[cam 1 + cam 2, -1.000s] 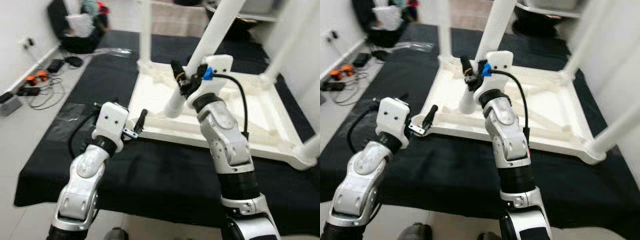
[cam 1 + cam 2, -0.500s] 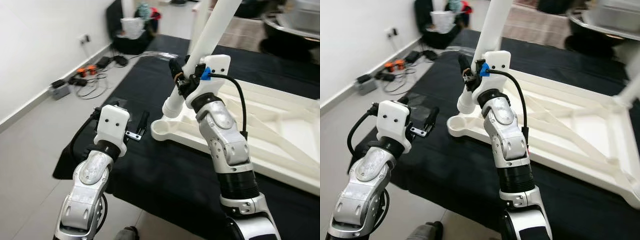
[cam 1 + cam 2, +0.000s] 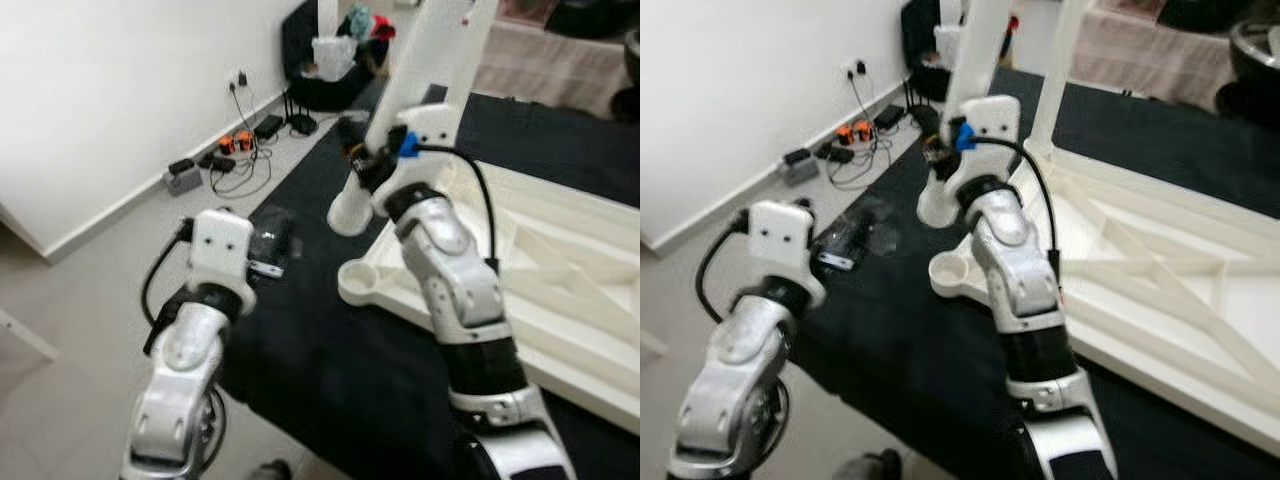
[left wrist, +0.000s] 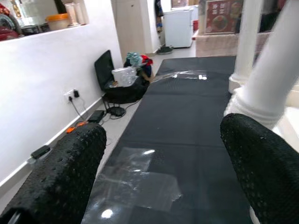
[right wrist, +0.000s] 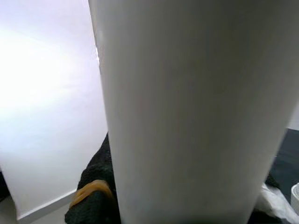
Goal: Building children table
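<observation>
R gripper point(image 3: 352, 160) round table leg point(image 3: 425, 70)

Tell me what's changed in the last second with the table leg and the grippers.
The right gripper has carried the white leg off the tabletop frame, so its foot now hangs beside the empty corner socket. The grip is unchanged. The left gripper stays open, holding nothing.

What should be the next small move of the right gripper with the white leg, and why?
Probably lower the white leg toward the round socket at the table frame's corner. The right gripper holds the leg tilted, with its lower end above and left of that socket.
</observation>
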### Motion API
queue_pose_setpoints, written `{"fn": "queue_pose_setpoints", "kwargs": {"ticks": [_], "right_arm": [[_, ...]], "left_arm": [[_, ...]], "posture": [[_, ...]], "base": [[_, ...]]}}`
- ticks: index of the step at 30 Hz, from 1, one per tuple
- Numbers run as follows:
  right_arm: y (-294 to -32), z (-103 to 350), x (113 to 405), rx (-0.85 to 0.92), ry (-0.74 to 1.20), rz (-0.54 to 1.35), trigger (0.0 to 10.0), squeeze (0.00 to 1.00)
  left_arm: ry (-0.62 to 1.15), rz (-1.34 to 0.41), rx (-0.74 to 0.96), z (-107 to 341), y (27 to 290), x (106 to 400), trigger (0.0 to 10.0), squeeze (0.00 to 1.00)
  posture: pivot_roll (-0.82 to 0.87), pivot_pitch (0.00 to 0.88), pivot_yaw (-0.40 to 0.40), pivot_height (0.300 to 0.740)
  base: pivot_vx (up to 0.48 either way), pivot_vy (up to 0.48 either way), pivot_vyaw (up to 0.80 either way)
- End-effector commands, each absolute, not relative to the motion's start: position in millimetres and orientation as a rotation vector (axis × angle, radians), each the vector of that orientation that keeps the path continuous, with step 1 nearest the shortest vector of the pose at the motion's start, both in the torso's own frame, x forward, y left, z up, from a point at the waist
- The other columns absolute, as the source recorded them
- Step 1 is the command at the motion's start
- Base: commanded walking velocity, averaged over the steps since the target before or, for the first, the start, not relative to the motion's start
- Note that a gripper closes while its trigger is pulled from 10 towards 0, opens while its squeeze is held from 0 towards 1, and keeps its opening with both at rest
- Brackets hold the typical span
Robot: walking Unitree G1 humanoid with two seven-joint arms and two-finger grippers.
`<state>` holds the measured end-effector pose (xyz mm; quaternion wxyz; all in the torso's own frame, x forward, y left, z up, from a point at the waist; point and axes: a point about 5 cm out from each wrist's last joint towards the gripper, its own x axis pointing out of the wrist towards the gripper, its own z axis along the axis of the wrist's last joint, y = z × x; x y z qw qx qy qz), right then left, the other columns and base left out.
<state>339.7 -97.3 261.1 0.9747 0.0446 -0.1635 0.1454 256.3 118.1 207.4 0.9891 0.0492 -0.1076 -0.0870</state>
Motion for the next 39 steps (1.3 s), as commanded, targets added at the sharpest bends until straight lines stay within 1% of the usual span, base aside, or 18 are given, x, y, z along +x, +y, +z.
{"fn": "queue_pose_setpoints", "kwargs": {"ticks": [1, 18, 19, 20, 21, 22, 23, 25, 26, 29, 32, 39], "right_arm": [[-92, 262, 338, 0.095, -0.342, 0.314, 10.0, 0.00], [-97, 262, 346, 0.075, -0.317, 0.375, 10.0, 0.00], [-96, 261, 347, 0.072, -0.310, 0.416, 10.0, 0.00], [-96, 261, 347, 0.072, -0.310, 0.416, 10.0, 0.00], [-93, 261, 347, 0.058, -0.302, 0.471, 10.0, 0.00], [-93, 261, 347, 0.058, -0.302, 0.471, 10.0, 0.00], [-93, 259, 351, 0.024, -0.281, 0.512, 10.0, 0.00], [-95, 258, 357, -0.006, -0.267, 0.527, 10.0, 0.00], [-100, 259, 362, -0.028, -0.262, 0.520, 10.0, 0.00], [-100, 259, 362, -0.028, -0.262, 0.520, 10.0, 0.00], [-111, 268, 372, -0.029, -0.280, 0.463, 10.0, 0.00], [-113, 273, 375, -0.015, -0.297, 0.447, 10.0, 0.00]], "left_arm": [[-0.203, -0.168, 0.104, 206, 121, 255, 10.0, 0.00], [-0.199, -0.172, 0.113, 206, 120, 256, 10.0, 0.00], [-0.198, -0.171, 0.114, 206, 120, 255, 10.0, 0.00], [-0.198, -0.171, 0.114, 206, 120, 255, 10.0, 0.00], [-0.197, -0.171, 0.115, 206, 121, 255, 10.0, 0.00], [-0.197, -0.171, 0.115, 206, 121, 255, 10.0, 0.00], [-0.197, -0.172, 0.118, 206, 121, 254, 10.0, 0.00], [-0.196, -0.172, 0.120, 206, 121, 254, 10.0, 0.00], [-0.197, -0.171, 0.120, 207, 122, 253, 10.0, 0.00], [-0.197, -0.171, 0.120, 207, 122, 253, 10.0, 0.00], [-0.183, -0.165, 0.131, 206, 124, 250, 10.0, 0.00], [-0.174, -0.163, 0.135, 205, 125, 250, 10.0, 0.00]], "posture": [[0.04, 0.050, -0.058, 0.740], [0.05, 0.063, -0.057, 0.740], [0.05, 0.061, -0.059, 0.740], [0.05, 0.061, -0.059, 0.740], [0.05, 0.070, -0.059, 0.740], [0.05, 0.070, -0.059, 0.740], [0.05, 0.082, -0.061, 0.740], [0.05, 0.082, -0.061, 0.740], [0.05, 0.094, -0.064, 0.740], [0.05, 0.094, -0.064, 0.740], [0.05, 0.121, -0.068, 0.740], [0.05, 0.130, -0.069, 0.740]], "base": [[0.000, 0.000, 0.00], [0.000, 0.014, 0.00], [0.000, 0.000, 0.00], [0.000, 0.000, 0.00], [0.000, 0.000, 0.00], [0.000, 0.000, 0.00], [0.000, 0.000, 0.00], [0.000, 0.000, 0.00], [0.000, 0.000, 0.00], [0.000, 0.000, 0.00], [0.000, 0.160, 0.00], [0.000, 0.000, 0.00]]}}
